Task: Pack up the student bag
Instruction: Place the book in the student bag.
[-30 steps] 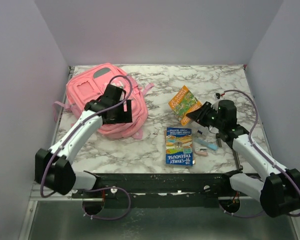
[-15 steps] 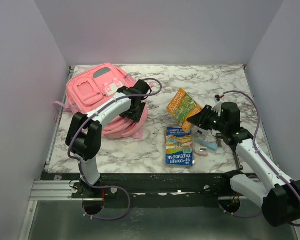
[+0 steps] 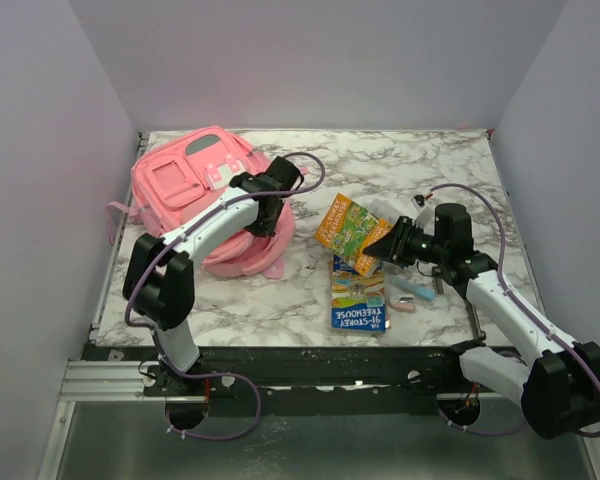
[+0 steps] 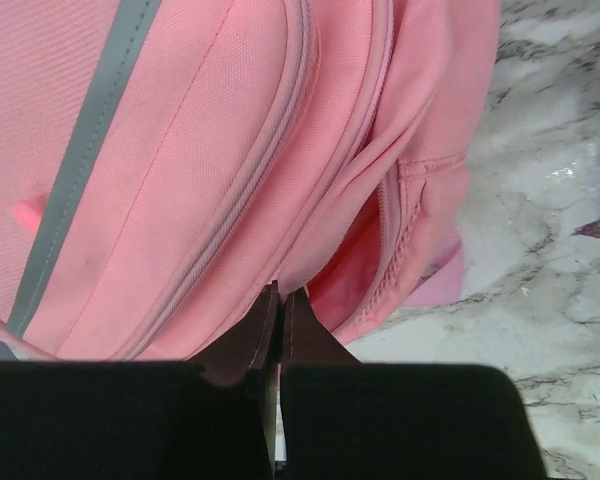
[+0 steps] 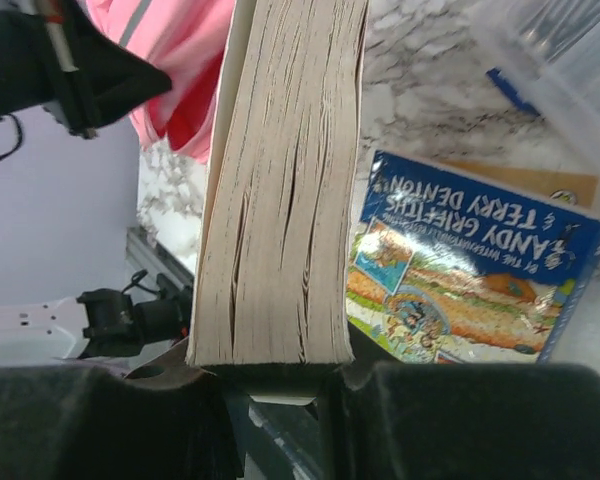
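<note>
Left claw (image 4: 280,305) sitting closed at student bag (image 3: 180,190) zip seam; right claw (image 3: 385,245) gripping orange paperback (image 3: 348,230), hovering over desk (image 3: 430,160); bag lying leftward, toward the back.

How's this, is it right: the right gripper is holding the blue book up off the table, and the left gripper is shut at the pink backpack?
Not quite: the right gripper holds the orange book up off the table. The blue book lies flat beneath it, as the top external view shows. The left gripper is shut at the pink backpack.
</note>
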### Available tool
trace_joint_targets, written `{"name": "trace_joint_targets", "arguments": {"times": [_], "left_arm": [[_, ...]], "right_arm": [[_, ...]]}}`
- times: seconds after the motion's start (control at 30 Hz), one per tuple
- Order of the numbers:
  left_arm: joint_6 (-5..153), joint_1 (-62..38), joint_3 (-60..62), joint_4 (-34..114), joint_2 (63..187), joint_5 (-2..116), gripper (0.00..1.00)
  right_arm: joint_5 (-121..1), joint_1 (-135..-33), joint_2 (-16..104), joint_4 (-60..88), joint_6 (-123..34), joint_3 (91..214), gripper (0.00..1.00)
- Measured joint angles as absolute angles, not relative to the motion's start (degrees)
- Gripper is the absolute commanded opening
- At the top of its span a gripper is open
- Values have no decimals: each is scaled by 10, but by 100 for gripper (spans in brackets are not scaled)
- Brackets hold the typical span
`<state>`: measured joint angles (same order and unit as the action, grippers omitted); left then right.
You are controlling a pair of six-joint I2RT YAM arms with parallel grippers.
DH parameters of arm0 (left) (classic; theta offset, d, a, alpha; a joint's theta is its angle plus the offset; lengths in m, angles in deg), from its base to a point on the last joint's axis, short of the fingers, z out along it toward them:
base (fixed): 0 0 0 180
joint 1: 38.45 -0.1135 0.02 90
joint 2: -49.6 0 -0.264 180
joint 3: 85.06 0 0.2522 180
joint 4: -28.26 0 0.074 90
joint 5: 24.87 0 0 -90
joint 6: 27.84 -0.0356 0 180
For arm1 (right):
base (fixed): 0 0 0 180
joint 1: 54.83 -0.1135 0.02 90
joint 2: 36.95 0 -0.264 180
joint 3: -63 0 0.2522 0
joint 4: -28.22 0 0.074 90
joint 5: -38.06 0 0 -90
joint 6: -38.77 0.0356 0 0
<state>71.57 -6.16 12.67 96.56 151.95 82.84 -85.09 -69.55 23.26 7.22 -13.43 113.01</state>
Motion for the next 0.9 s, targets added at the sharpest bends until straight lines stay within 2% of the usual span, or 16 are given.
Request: {"name": "trace_joint_targets", "arguments": {"times": [0.2,0.37,0.53,0.67,0.9], "left_arm": [[724,-27,127,938,1372,892,0],[720,6,119,894,1261,930,0],[708,18,27,823,1171,925,0],[707,18,-13,786,1139,902,0],[712,18,-14,754,1141,842,0]], "right_arm": [[-915,-706,235,102,-76,1112,1],[-973,-732,243,219,39,1066,1],[-993,-777,297,377,163,1045,1],[-986,-824,353,493,245,1044,0],[-947,-906,417,572,303,1060,0]]}}
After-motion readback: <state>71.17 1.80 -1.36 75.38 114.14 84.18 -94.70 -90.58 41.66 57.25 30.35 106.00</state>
